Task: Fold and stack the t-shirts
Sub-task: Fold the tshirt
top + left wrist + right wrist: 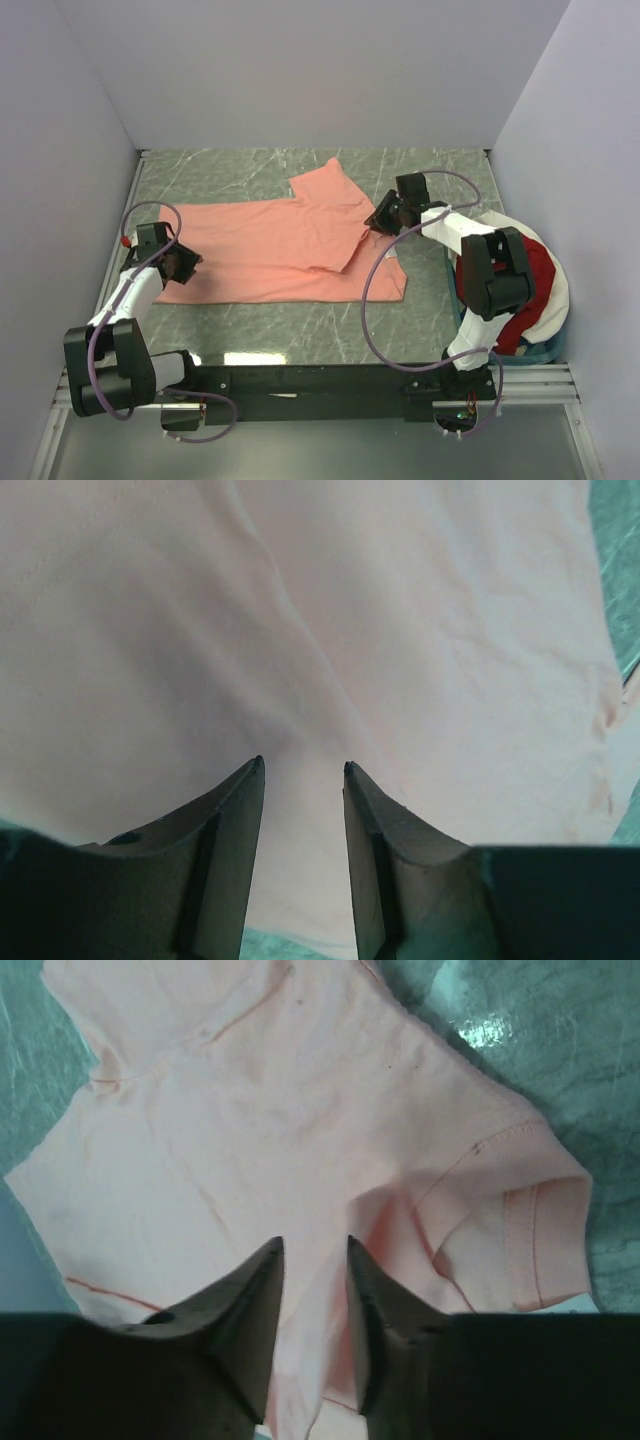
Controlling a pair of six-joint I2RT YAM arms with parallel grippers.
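A salmon-pink t-shirt (280, 250) lies spread on the green marble table (300, 330), one sleeve (325, 185) pointing to the back. My left gripper (188, 262) hovers low over the shirt's left edge, open, with flat pink cloth (400, 630) under its fingers (303, 765). At the shirt's right side my right gripper (378, 220) is open; a raised fold of the pink shirt (250, 1110) runs between its parted jaws (315, 1242), beside a hemmed sleeve (530, 1230). A dark red t-shirt (535, 275) sits bunched in the basket at the right.
The round teal basket (557, 262) stands at the table's right edge, behind the right arm. Grey walls close in the table on the left, back and right. Purple cables loop from both arms over the table's front part.
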